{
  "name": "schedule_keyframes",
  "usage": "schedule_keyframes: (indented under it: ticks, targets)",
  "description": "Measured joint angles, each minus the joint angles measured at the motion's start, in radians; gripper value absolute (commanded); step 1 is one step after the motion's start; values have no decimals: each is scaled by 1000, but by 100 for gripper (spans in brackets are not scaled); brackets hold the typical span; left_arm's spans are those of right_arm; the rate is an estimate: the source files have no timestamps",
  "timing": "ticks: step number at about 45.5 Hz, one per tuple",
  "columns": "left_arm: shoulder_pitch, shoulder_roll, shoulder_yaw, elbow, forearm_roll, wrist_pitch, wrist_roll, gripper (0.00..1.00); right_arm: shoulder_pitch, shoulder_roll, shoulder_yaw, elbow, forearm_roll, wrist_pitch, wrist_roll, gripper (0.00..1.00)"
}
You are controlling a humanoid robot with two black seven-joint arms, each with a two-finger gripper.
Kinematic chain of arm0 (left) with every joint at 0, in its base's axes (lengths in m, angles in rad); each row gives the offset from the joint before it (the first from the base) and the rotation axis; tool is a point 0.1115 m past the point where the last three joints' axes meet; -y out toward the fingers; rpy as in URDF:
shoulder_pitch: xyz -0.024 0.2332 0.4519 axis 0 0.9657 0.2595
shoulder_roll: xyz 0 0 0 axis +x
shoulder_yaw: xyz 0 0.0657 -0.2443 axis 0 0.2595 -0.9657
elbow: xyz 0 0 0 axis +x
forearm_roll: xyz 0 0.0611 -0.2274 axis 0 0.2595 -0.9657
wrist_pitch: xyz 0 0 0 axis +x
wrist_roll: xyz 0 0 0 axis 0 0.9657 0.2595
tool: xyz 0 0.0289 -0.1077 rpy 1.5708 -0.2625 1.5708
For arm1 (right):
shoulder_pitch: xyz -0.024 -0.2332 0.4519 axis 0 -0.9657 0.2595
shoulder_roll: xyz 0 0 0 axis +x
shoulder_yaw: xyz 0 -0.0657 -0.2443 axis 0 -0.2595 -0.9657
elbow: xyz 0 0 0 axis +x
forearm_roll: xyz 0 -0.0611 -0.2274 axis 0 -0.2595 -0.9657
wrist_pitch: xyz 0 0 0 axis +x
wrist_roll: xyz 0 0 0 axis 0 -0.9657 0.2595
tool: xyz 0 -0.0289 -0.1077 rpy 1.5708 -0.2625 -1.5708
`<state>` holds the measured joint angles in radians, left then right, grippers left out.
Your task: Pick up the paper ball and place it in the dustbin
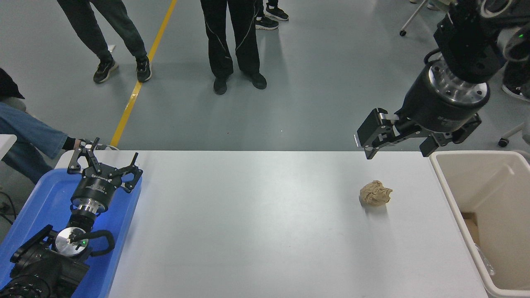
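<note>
The tan-brown crumpled paper ball point(375, 193) lies on the white table point(256, 223), right of centre. The cream-beige dustbin point(445, 186) stands at the table's right edge, open at the top. My right gripper point(397, 145) hangs in the air above the table's far edge, up and a little right of the ball. Its jaws are open and empty. My left gripper point(104, 159) is parked open over the blue tray at the lower left.
A blue plastic tray point(124, 219) lies at the table's left end under the left arm. Some scraps lie at the bottom of the dustbin. Two people stand beyond the far edge, and a person in jeans sits at the far left.
</note>
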<state>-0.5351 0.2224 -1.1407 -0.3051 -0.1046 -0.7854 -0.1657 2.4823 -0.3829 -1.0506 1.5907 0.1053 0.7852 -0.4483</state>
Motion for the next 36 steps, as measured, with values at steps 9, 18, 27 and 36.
schedule_keyframes:
  ticks: [9, 18, 27, 36]
  targets:
    - [-1, 0, 1, -1, 0, 0, 0, 99, -76, 0, -4, -22, 1, -6, -12, 100]
    - [-1, 0, 2, -1, 0, 0, 2, 99, -243, -12, 50, -172, 1, -50, -14, 100]
    - [-2, 0, 2, -2, 0, 0, 2, 99, -454, -4, 174, -386, 2, -85, -13, 100]
    - [-2, 0, 2, -1, 0, 0, 3, 99, -659, 48, 281, -597, 2, -99, -11, 100]
